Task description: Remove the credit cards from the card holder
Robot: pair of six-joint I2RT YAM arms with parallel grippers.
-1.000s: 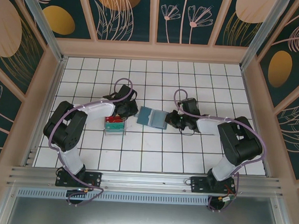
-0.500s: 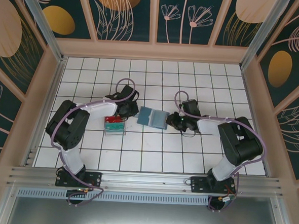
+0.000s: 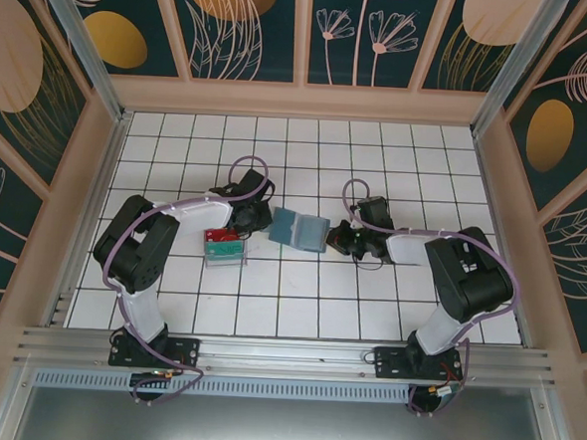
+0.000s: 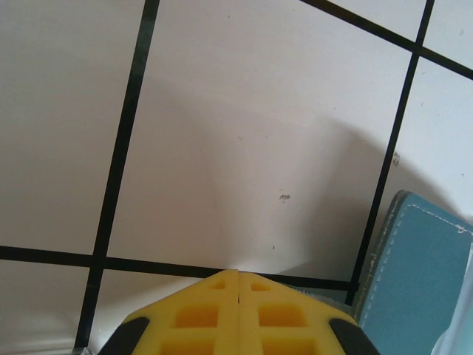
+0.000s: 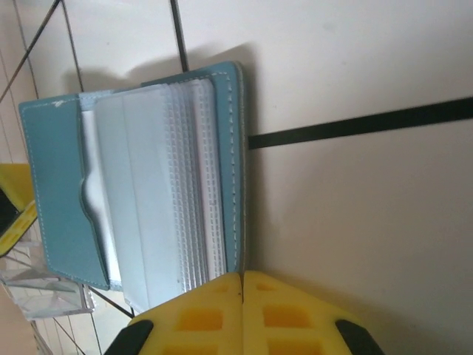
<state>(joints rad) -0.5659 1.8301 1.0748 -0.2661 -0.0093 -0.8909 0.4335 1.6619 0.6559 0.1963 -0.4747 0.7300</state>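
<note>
The flat teal soft card holder (image 3: 300,229) lies open mid-way across the white tiled tabletop (image 3: 298,302), far from every edge (clear sleeves (image 5: 170,185) fanned up), with the left gripper (image 4: 238,276) and right gripper (image 5: 242,276) pinched shut and empty at its ends, seemingly steadying it; next, one must open to probe those sleeves.

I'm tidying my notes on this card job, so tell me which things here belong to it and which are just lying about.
Part of the job:
- open teal card holder
- left fingers, shut, beside one edge of it
- right fingers, shut, at the opposite edge

Just lying about:
- clear plastic tray with red and green contents
</note>
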